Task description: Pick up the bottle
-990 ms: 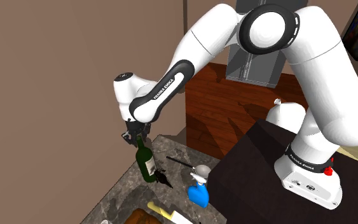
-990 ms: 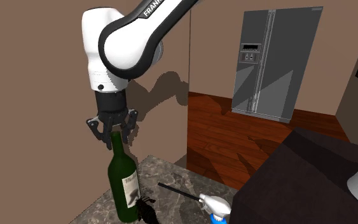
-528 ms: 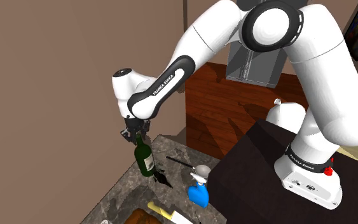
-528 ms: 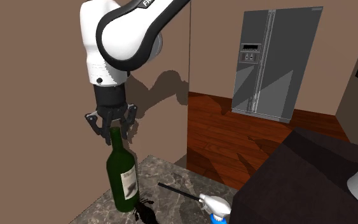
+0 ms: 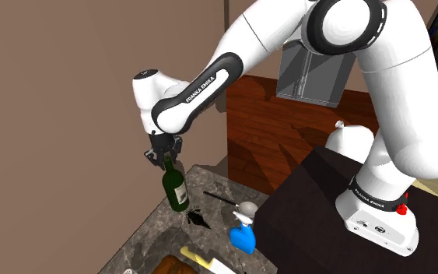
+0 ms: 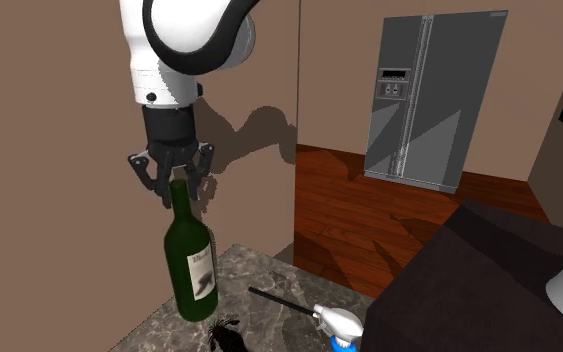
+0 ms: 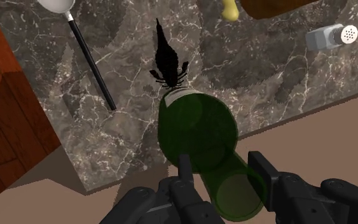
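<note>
A dark green glass bottle (image 5: 176,187) with a white label hangs upright just above the marble counter (image 5: 151,230), close to the brown wall. My gripper (image 5: 165,156) is shut on its neck from above. In the second exterior view the black fingers (image 6: 200,168) clasp the bottle (image 6: 191,265) at its top, and the base floats clear of the stone. The wrist view looks down the bottle (image 7: 199,137) between my gripper's (image 7: 222,164) two fingers, with the counter's corner below it.
A small black lobster-like figure (image 7: 168,60) lies under the bottle. Beside it is a black-handled utensil (image 5: 219,197). A blue spray bottle (image 5: 243,233) stands near the dark stand (image 5: 310,194). A shaker (image 7: 330,36) lies further along the counter. A grey fridge (image 6: 424,100) stands far back.
The gripper has risen with the bottle in its grasp. The bottle left the counter and drifted slightly toward the shoulder view's left.
</note>
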Robot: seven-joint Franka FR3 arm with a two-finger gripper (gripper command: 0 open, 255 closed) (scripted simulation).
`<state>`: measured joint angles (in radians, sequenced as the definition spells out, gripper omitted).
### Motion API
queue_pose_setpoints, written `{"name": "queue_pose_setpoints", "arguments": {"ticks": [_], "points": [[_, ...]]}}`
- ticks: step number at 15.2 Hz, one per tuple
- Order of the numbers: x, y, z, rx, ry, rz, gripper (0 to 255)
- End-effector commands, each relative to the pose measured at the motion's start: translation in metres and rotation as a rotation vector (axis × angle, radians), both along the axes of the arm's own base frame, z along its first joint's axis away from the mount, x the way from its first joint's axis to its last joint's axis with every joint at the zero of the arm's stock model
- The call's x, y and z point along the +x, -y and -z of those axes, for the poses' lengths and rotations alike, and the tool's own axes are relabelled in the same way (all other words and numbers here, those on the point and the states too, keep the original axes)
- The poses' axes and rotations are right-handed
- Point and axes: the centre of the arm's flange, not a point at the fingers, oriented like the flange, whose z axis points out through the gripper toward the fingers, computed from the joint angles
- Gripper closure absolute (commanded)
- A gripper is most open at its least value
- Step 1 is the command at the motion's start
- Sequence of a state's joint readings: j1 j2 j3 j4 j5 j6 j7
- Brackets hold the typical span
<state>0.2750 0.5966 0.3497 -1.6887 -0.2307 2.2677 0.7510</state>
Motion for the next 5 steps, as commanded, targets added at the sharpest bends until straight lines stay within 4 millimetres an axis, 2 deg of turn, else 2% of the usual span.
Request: {"name": "queue_pose_setpoints", "arguments": {"ticks": [1,3,5], "points": [[0.001,0.0,-0.011,0.0,0.0,0.0,255],[0.001,0.0,-0.021,0.0,0.0,0.0,255],[0.001,0.0,-0.022,0.0,0.0,0.0,255]]}}
